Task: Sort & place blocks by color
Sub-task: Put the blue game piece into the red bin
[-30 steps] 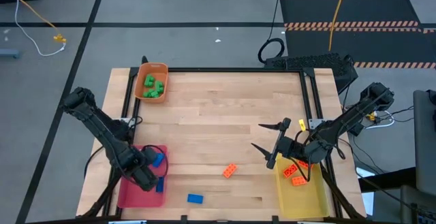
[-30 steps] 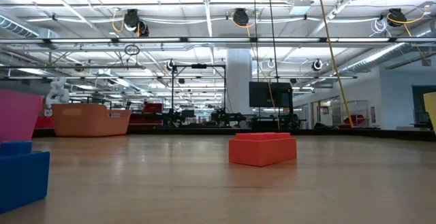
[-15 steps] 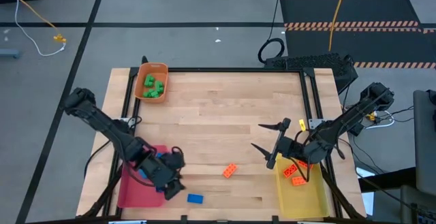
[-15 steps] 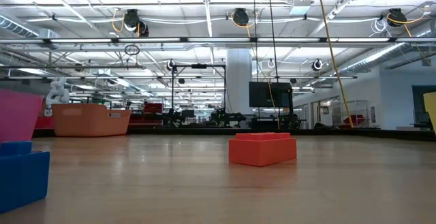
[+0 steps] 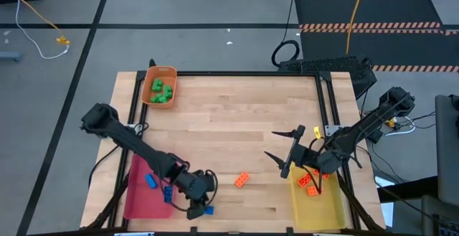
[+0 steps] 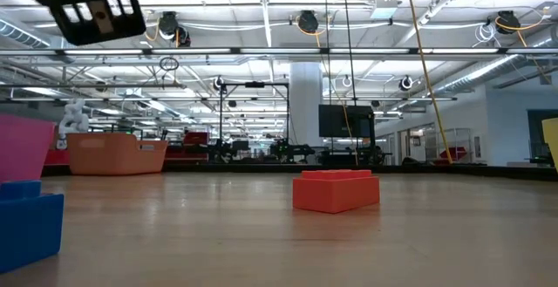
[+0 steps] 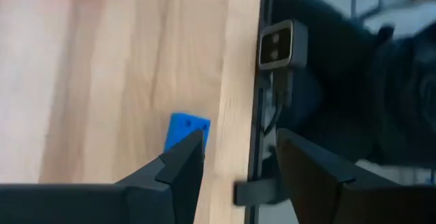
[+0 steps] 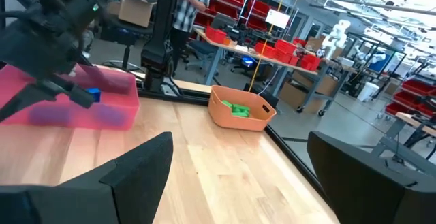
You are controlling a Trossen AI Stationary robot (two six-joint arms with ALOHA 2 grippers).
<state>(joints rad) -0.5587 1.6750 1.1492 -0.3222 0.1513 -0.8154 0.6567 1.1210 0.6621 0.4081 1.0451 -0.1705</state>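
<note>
Three trays on the table (image 5: 237, 121): one tray (image 5: 159, 85) at the far left corner holding several blocks (image 5: 162, 92), a second tray (image 5: 140, 200) at the near left with two blocks (image 5: 159, 186) in it, a third tray (image 5: 323, 206) at the near right with three blocks (image 5: 310, 184). Loose on the table between the near trays lie one block (image 5: 242, 181) and, nearer the front edge, another block (image 5: 208, 209), the left gripper (image 5: 197, 206) open directly over it. Right gripper (image 5: 281, 154) open, hanging over the table just left of the near-right tray.
</note>
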